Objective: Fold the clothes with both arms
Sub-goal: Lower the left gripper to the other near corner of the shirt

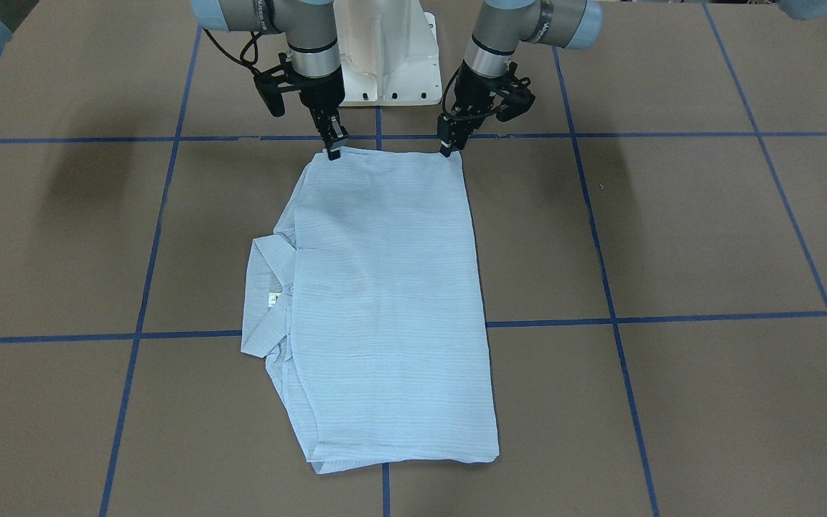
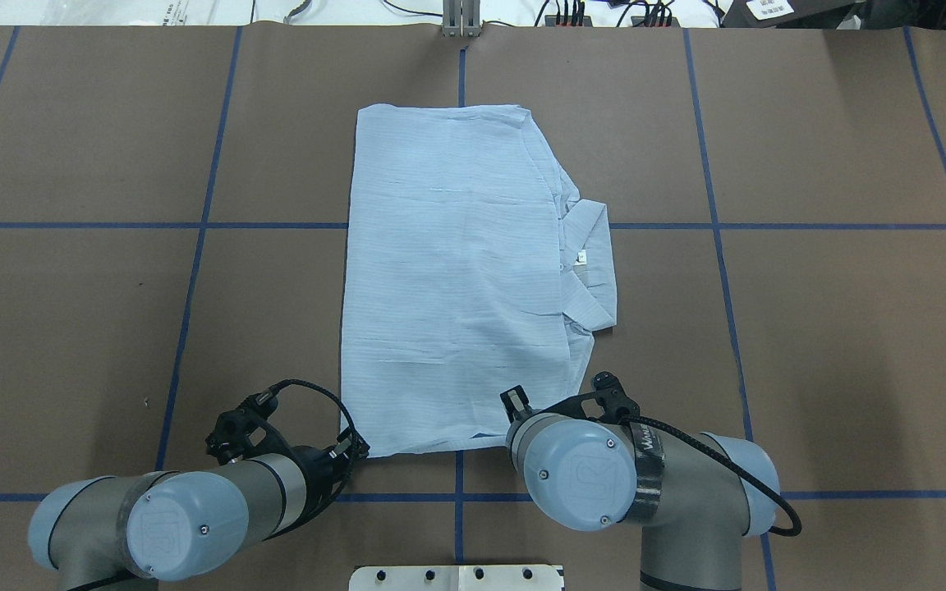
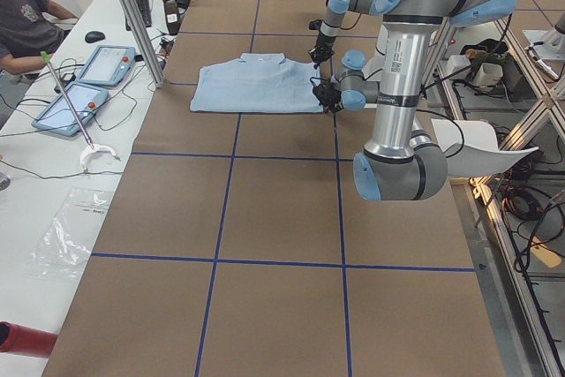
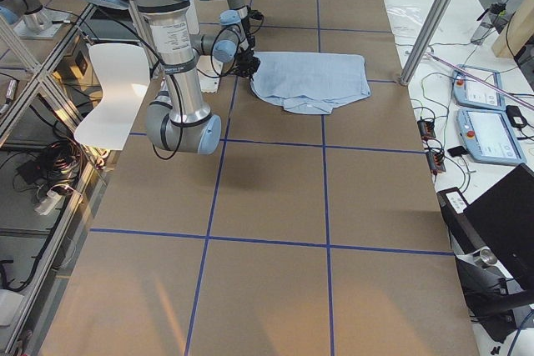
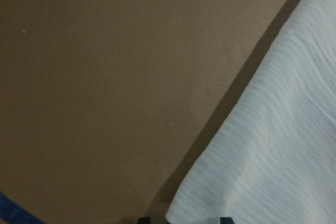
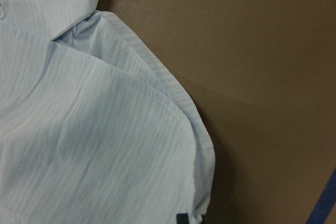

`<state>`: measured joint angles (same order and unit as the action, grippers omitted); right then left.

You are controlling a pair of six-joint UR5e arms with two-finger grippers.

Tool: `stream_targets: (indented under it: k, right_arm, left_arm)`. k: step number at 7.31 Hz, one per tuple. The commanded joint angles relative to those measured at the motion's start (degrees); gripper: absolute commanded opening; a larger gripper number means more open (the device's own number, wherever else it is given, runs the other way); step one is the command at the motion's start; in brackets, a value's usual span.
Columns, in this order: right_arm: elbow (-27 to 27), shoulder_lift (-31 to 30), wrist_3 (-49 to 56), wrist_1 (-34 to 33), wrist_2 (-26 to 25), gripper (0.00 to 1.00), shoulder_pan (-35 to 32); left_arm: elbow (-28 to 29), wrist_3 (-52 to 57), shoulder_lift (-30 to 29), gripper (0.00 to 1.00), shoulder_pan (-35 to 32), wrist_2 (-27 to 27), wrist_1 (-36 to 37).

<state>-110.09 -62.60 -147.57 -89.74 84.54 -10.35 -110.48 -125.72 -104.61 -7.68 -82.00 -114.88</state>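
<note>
Two corners of the shirt (image 1: 392, 301), both on its edge nearest the robot, each had a gripper at it. The left gripper (image 1: 447, 148) held its jaws slightly apart, the corner lying between them. Whether the right gripper (image 1: 333, 149) pinched its corner could not be told. The shirt lay flat on the bench (image 1: 672, 237), its collar (image 1: 267, 287) jutting past its right-hand edge, with bare surface all round.

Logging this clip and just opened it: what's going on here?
The robot is working on a thin light-blue striped button-up shirt lying flat on the brown table, folded into a rough rectangle with its collar poking out on the robot's right. The left gripper and the right gripper each sit at a corner of the shirt's edge nearest the robot's base. Whether they grip the cloth is unclear.
</note>
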Motion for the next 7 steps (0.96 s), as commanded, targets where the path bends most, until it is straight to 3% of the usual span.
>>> stream_targets:
  k: [1, 2, 5, 7]
  right_arm:
    - [-0.39, -0.15, 0.00, 0.00, 0.01, 0.00, -0.02]
    - [-0.30, -0.15, 0.00, 0.00, 0.01, 0.00, -0.11]
    - [-0.48, -0.15, 0.09, 0.00, 0.01, 0.00, -0.19]
    - [-3.88, -0.94, 0.09, -3.14, 0.10, 0.00, -0.37]
  left_arm:
    - [0.09, -0.76, 0.02, 0.06, 0.04, 0.00, 0.01]
    - [0.01, -0.76, -0.07, 0.00, 0.04, 0.00, 0.01]
    - [-1.48, -0.76, -0.42, 0.00, 0.04, 0.00, 1.41]
    - [-6.03, -1.02, -0.16, 0.00, -0.05, 0.00, 1.41]
